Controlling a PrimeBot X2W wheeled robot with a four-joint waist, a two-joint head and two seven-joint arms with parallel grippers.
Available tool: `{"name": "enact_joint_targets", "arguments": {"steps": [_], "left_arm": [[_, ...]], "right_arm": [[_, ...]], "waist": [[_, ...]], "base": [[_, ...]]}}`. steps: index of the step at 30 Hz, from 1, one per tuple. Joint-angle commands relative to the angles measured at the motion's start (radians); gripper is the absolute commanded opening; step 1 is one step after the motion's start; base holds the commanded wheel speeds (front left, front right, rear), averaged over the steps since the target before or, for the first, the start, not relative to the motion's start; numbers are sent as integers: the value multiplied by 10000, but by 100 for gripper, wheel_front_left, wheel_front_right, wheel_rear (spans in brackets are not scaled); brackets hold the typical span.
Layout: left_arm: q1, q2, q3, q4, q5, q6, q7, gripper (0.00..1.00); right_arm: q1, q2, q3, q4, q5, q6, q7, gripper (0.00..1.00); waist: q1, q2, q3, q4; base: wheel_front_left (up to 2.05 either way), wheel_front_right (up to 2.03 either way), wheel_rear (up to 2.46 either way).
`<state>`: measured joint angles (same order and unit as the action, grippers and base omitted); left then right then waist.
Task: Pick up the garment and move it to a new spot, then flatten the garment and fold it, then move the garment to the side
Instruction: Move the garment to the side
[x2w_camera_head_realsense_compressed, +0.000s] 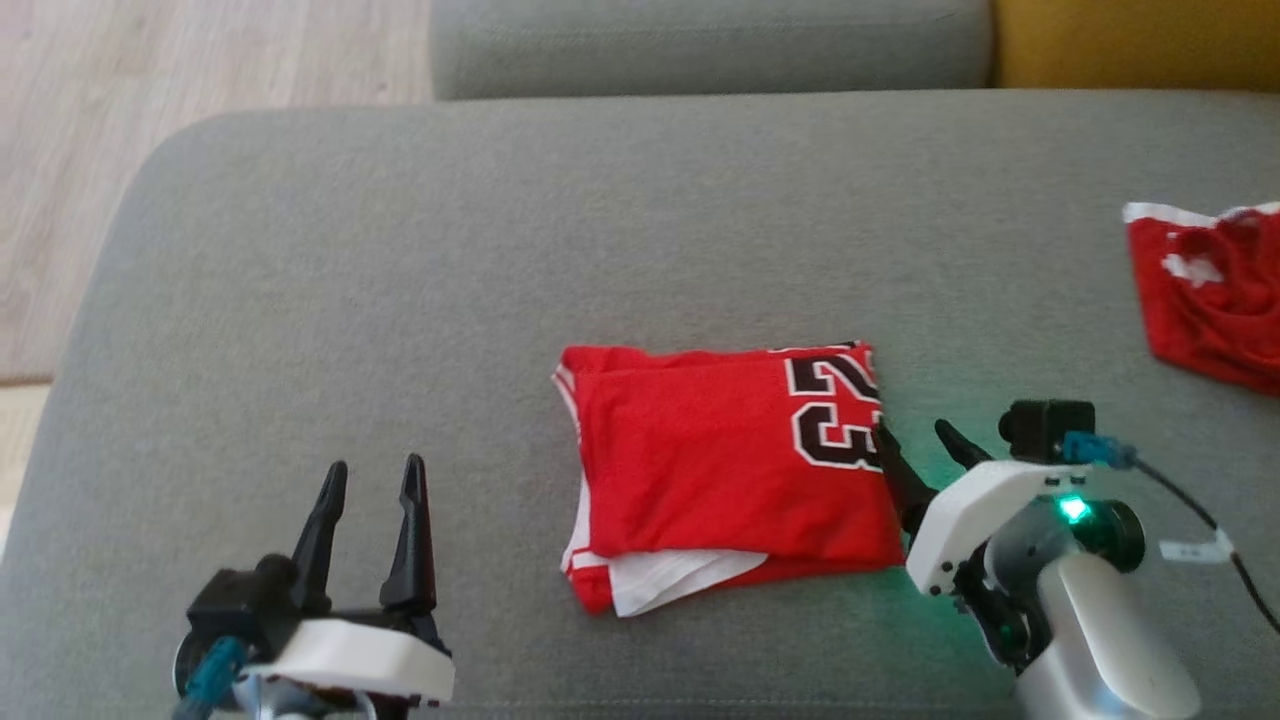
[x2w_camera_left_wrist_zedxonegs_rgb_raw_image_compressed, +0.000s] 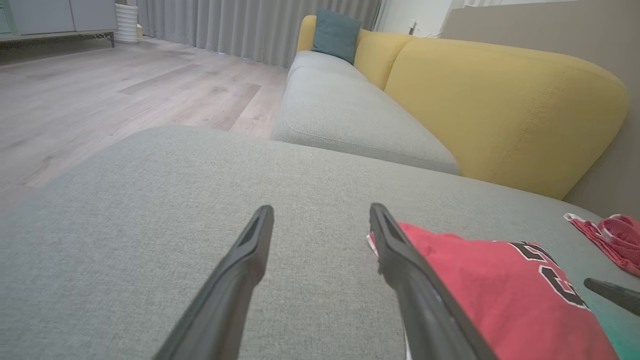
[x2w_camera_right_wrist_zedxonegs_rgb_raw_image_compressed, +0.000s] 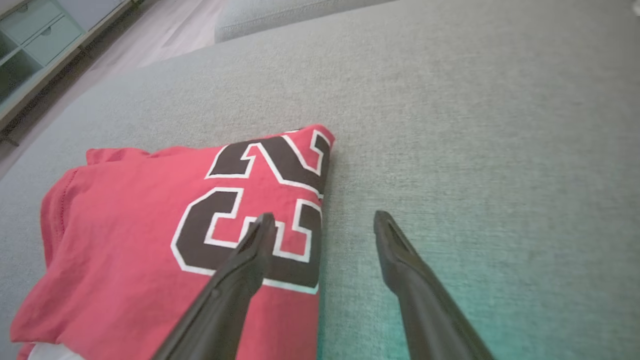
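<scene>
Folded red garment (x2w_camera_head_realsense_compressed: 730, 470) lies mid-cushion on the grey sofa seat (x2w_camera_head_realsense_compressed: 400, 250). Right hand (x2w_camera_head_realsense_compressed: 912, 430) is spread wide at its numbered edge, possibly touching, likely staged for the sideways move. Left hand (x2w_camera_head_realsense_compressed: 375, 465) is wide, empty and apart.

This is a home living room. A long grey woven-fabric sofa (x2w_camera_left_wrist_zedxonegs_rgb_raw_image_compressed: 150, 200) with a mustard-yellow upholstered backrest (x2w_camera_left_wrist_zedxonegs_rgb_raw_image_compressed: 500, 100) has a square teal cushion (x2w_camera_left_wrist_zedxonegs_rgb_raw_image_compressed: 336, 34) at its far end. A pale wood-plank floor (x2w_camera_left_wrist_zedxonegs_rgb_raw_image_compressed: 100, 90) runs beside the sofa, and grey pleated curtains (x2w_camera_left_wrist_zedxonegs_rgb_raw_image_compressed: 240, 25) hang beyond its far end. Across the floor from the sofa stands a pale green cabinet with drawers (x2w_camera_right_wrist_zedxonegs_rgb_raw_image_compressed: 35, 35). A folded red jersey with black numerals (x2w_camera_head_realsense_compressed: 720, 460) lies on the sofa's seat.
</scene>
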<state>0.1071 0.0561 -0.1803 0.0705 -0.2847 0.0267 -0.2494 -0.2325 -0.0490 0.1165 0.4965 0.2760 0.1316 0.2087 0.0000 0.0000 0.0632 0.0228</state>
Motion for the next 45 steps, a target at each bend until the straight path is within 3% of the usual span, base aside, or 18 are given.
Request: {"name": "enact_joint_targets", "arguments": {"steps": [1,13,14,15,16,17,18,22,29,37,45], "left_arm": [[-517,-58,277,-314,-61,64,-124,100],[-686,-58,154,-279,-182,145,-124,100],[-681,-58,151,-278,-183,150,-124,100],[-673,-58,150,-278,-183,156,-124,100],[-662,-58,155,-280,-181,165,-124,100],[-635,-58,167,-289,-170,173,-124,100],[-625,-58,170,-293,-163,176,-124,100],[-586,-58,172,-308,-120,172,-124,100],[-512,-58,257,-408,65,97,-124,100],[-648,-58,389,-618,338,-54,-124,100],[-1056,-58,311,-573,755,-370,-124,100]], "right_arm": [[-482,-53,159,-221,92,-9,210,100],[-918,-289,275,662,620,-9,1592,100],[-931,-290,346,697,712,-9,1669,84],[-939,-288,412,727,818,-9,1742,56],[-944,-288,474,748,911,-9,1802,42],[-948,-300,597,790,1081,-9,1914,17],[-953,-315,648,802,1144,-9,1932,0],[-996,-368,763,773,1270,-9,1785,0],[-1209,-761,742,209,1260,-9,967,0],[-1273,-1186,239,-966,1060,-9,736,0],[-1298,-935,17,-1895,869,-9,617,0]], "waist": [[0,0,230,255],[0,0,538,825],[0,0,533,835],[0,0,526,839],[0,0,517,835],[0,0,500,811],[0,0,492,789],[0,0,471,667],[0,0,604,-221],[0,0,1142,-2116],[0,0,1869,-4122]], "base": [[0,0,0],[0,0,0],[0,0,0],[0,0,0],[0,0,0],[0,0,0],[0,0,0],[0,0,0],[0,0,0],[0,0,0],[0,0,0]]}}
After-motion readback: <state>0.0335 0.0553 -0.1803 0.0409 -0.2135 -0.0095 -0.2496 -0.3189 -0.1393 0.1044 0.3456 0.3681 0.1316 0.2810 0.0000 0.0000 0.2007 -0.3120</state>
